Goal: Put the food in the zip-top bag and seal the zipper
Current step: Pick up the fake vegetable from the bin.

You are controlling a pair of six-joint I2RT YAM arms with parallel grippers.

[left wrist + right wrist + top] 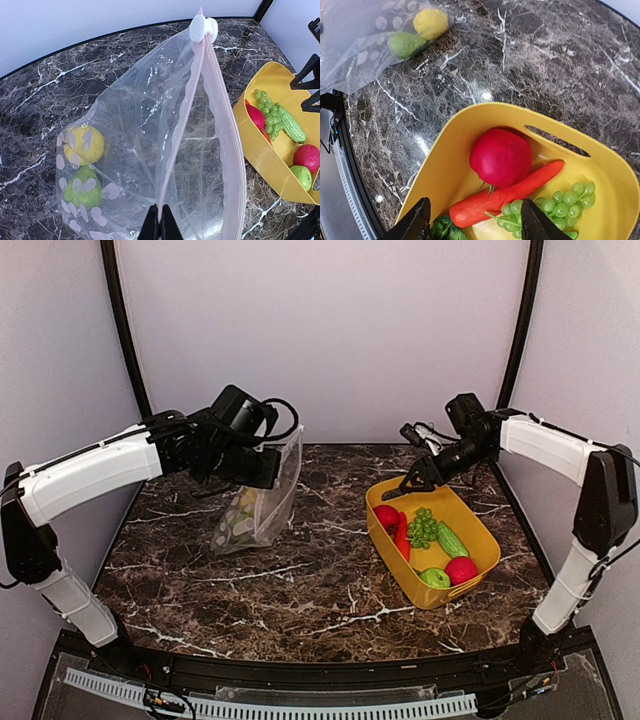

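**Table**: dark brown marble veined white. **Tub**: plain yellow. **Bag**: clear, printed with pale whitish spots; its zipper strip pale pink, the slider white. Inside the bag, one yellow piece and one green piece. In the tub: a red tomato, an orange-red long piece, light green grapes.

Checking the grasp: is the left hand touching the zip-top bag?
Touching. The left wrist view shows the left hand pinched shut on the zip-top bag at its pink zipper.
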